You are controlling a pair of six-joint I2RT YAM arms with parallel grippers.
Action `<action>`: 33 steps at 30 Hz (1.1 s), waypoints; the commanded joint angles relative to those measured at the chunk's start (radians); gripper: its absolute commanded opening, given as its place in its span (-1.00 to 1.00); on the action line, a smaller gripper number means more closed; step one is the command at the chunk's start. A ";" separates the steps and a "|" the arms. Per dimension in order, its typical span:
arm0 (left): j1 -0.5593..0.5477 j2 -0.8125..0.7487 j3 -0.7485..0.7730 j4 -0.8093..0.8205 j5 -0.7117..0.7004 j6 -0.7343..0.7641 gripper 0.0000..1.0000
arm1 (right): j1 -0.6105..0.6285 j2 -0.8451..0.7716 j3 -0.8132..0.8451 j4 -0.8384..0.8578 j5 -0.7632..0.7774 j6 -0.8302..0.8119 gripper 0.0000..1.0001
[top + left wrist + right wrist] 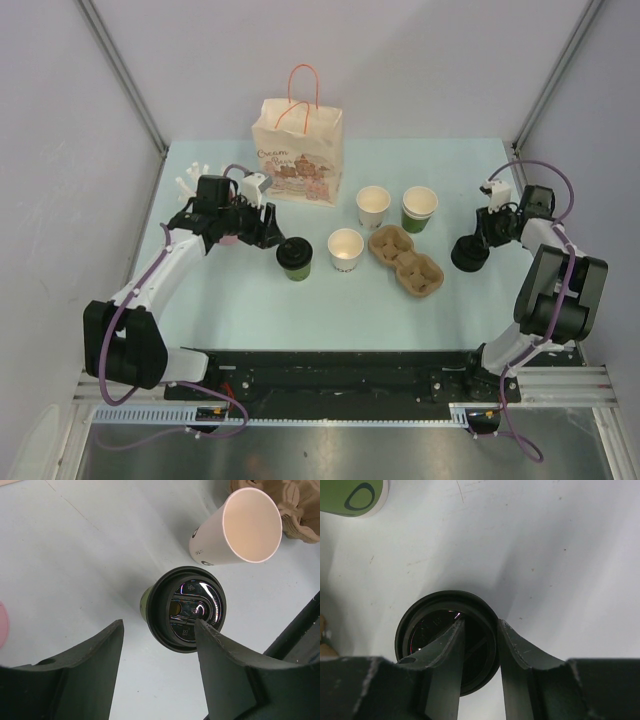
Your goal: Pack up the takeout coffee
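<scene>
the lidded green cup [295,259] stands on the pale table [200,300] a little left of centre in the top view, its black cover in place. just to its left the left gripper [265,232] hangs with its fingers spread wide; in its wrist view the cup sits ahead of the gap, close to the right-hand finger [225,670], with nothing between the fingers and no contact visible. at the right of the top view the right gripper [478,240] is down on a loose stack of black lids [470,255] that sits apart from any cup. the right wrist view shows the fingers drawn close together over the top lid's rim, one inside the ring and one outside, still closing on it; whether the stack rests on the table or is raised cannot be told. between the two arms stand a lidless white cup [345,250] just right of the lidded one, a second lidless white cup [373,207] and a lidless green cup [419,208] behind it, and a brown pulp tray [405,260] lying at an angle. a printed paper bag [295,150] with orange handles stands upright at the top centre.
</scene>
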 commanded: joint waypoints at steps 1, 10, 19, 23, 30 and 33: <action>-0.003 -0.017 0.024 0.005 -0.009 0.042 0.28 | 0.007 0.028 0.042 -0.042 -0.013 -0.028 -0.30; -0.003 -0.008 0.021 0.005 -0.007 0.046 0.27 | 0.009 -0.002 0.044 -0.065 0.013 -0.032 -0.77; -0.003 -0.005 0.026 0.004 -0.006 0.046 0.27 | 0.043 -0.110 0.045 -0.067 0.106 0.032 -1.00; -0.005 -0.008 0.029 0.004 -0.004 0.044 0.28 | 0.046 -0.177 0.044 -0.058 0.166 0.063 -1.00; -0.005 -0.003 0.047 0.001 -0.015 0.042 0.27 | 0.059 -0.265 0.045 -0.053 0.197 0.086 -1.00; -0.005 -0.013 0.063 -0.002 -0.026 0.039 0.26 | 0.096 -0.326 0.045 -0.051 0.233 0.110 -1.00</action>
